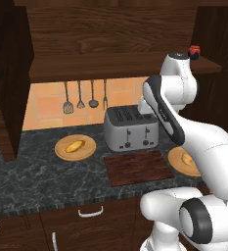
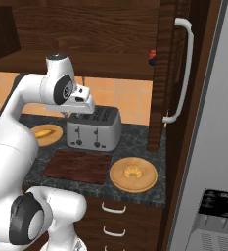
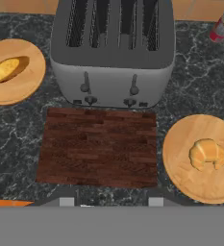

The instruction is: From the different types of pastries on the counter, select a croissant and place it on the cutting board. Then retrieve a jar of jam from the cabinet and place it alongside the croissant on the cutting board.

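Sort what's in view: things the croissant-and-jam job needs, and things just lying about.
Needed: croissant on the right plate; bare cutting board; jam jar on the cabinet shelf; counter.

Lying about: bun on the left plate; toaster; shaker; hanging utensils; fridge.

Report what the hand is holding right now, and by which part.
Nothing is held. The croissant lies on its round plate, the cutting board is bare, and the hand is high above.

A kitchen: toaster [image 1: 130, 128] on marble counter [image 1: 37, 171], hanging utensils [image 1: 79, 96], fridge [image 2: 211, 147].
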Robot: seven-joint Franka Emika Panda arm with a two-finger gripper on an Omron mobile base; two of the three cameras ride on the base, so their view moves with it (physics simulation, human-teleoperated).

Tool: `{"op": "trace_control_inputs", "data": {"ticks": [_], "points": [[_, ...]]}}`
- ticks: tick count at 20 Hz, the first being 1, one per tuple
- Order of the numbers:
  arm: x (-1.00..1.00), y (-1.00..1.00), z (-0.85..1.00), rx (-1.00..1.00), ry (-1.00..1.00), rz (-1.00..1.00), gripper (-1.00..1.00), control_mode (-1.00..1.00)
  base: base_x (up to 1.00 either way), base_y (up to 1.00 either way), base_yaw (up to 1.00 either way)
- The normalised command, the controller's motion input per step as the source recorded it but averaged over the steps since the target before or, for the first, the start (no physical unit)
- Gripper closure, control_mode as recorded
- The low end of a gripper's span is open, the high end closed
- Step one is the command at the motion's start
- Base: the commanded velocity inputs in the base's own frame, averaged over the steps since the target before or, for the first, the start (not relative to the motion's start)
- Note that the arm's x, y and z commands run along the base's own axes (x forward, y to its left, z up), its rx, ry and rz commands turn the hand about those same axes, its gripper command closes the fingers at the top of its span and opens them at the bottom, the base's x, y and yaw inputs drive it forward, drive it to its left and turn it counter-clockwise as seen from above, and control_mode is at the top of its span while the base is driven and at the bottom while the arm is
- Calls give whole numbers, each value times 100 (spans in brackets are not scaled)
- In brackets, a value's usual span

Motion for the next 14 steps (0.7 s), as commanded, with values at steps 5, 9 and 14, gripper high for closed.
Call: {"op": "trace_control_inputs", "data": {"ticks": [5, 9, 14], "points": [[-6, -22, -9, 0, 0, -3, -100, -100, 0, 0, 0], [-18, -90, -30, 0, 0, -13, -100, -100, 0, 0, 0], [-7, -87, -40, 1, 0, -21, -100, -100, 0, 0, 0]]}}
